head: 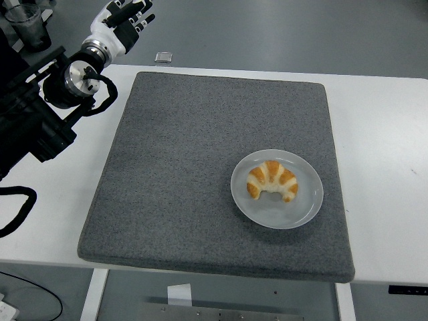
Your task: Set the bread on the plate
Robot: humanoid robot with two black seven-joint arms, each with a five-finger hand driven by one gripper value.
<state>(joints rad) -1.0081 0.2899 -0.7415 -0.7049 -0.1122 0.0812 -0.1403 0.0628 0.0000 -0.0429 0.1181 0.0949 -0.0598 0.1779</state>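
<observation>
A golden crescent-shaped bread [272,180] lies in the middle of a pale round plate [309,206], which sits on the right half of the grey mat [180,167]. My left hand [124,19] is raised at the top left, beyond the table's far edge, well away from the plate. Its fingers are relaxed and hold nothing. The black left arm [47,107] runs down along the left edge. My right arm does not show.
A clear cup [25,21] stands at the top left corner behind the arm. A small pale object [162,57] lies on the floor past the table's far edge. White table [388,167] surrounds the mat.
</observation>
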